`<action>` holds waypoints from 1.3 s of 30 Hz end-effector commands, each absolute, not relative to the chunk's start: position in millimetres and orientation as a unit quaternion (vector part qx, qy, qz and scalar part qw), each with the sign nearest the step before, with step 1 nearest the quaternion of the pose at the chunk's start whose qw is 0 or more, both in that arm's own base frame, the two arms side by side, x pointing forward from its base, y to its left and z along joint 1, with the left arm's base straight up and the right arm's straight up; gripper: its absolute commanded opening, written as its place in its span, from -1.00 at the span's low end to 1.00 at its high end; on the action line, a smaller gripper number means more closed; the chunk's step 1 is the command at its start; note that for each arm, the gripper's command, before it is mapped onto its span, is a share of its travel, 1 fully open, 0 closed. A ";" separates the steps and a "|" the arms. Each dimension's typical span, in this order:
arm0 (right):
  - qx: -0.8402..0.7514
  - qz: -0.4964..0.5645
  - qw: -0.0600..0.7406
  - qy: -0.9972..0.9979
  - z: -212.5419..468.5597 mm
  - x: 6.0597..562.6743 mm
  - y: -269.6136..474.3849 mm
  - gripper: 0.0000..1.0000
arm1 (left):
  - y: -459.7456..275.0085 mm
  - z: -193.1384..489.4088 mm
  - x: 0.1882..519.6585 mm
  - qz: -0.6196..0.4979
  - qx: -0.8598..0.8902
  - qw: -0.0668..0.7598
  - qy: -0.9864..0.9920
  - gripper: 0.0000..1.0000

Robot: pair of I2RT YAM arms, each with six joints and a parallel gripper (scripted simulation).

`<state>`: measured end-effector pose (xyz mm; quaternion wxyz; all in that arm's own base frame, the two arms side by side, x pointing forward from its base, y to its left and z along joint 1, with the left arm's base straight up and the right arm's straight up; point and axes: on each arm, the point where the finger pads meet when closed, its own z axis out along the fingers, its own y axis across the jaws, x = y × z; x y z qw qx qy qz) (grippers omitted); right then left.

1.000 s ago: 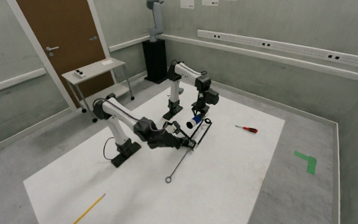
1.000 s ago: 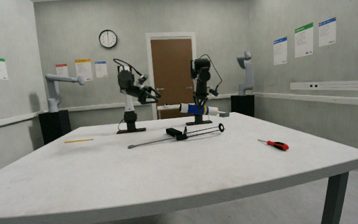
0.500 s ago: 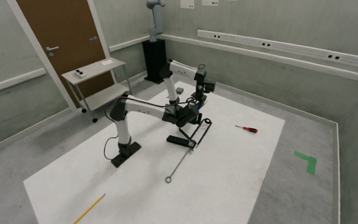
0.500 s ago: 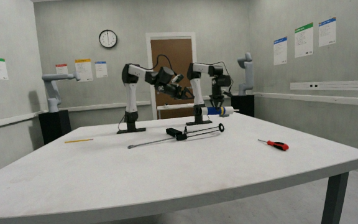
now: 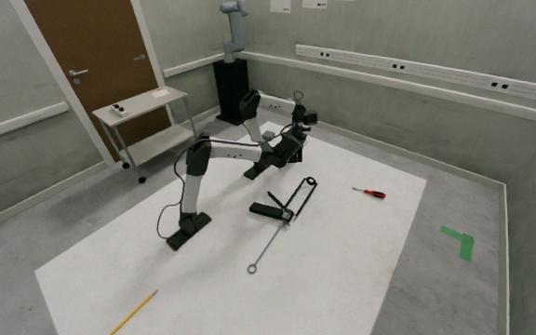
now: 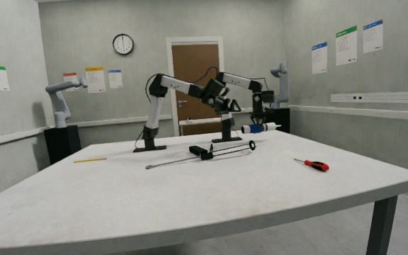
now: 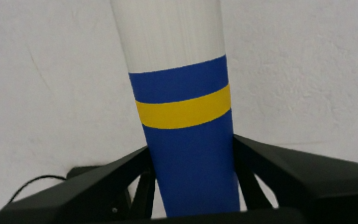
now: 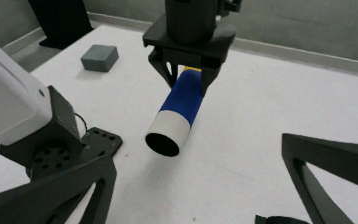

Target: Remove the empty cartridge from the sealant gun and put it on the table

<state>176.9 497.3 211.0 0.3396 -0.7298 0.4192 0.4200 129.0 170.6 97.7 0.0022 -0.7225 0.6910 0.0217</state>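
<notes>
The sealant gun (image 5: 266,210) (image 6: 197,151) lies on the white table (image 5: 342,261) (image 6: 176,198), its frame without a cartridge and its rod stretched out. My left gripper (image 6: 259,122) (image 7: 192,148) (image 8: 188,91) is shut on the blue and white cartridge (image 6: 253,129) (image 7: 186,90) (image 8: 182,100) around its blue middle. It holds the cartridge above the table, beyond the gun's ring end in the exterior view. In the top view the cartridge is hidden. My right gripper (image 8: 194,154) is open and empty, raised above the table; the cartridge's open end shows beyond its fingers.
A grey block (image 5: 268,135) (image 8: 100,58) lies near the left arm's base. A red and black screwdriver (image 5: 374,194) (image 6: 317,165) lies beyond the gun's ring side. A yellow pencil (image 5: 134,312) (image 6: 90,160) lies on the other side. In the top view the two arms overlap.
</notes>
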 end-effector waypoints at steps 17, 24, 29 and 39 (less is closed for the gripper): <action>-0.728 0.414 0.368 0.403 233.9 181.5 505.8 1.00 | 211.9 92.4 121.9 0.023 -0.717 0.038 0.695 -0.15; -0.728 0.414 0.368 0.403 233.9 181.5 505.8 1.00 | 215.4 65.4 121.4 0.018 -0.719 0.040 0.694 -0.15; -0.728 0.415 0.368 0.403 233.9 181.5 505.8 1.00 | 212.9 41.8 119.1 0.011 -0.721 0.027 0.692 -0.15; -0.728 0.415 0.368 0.403 233.9 181.5 505.8 1.00 | 208.5 36.5 114.9 0.011 -0.723 0.012 0.691 -0.15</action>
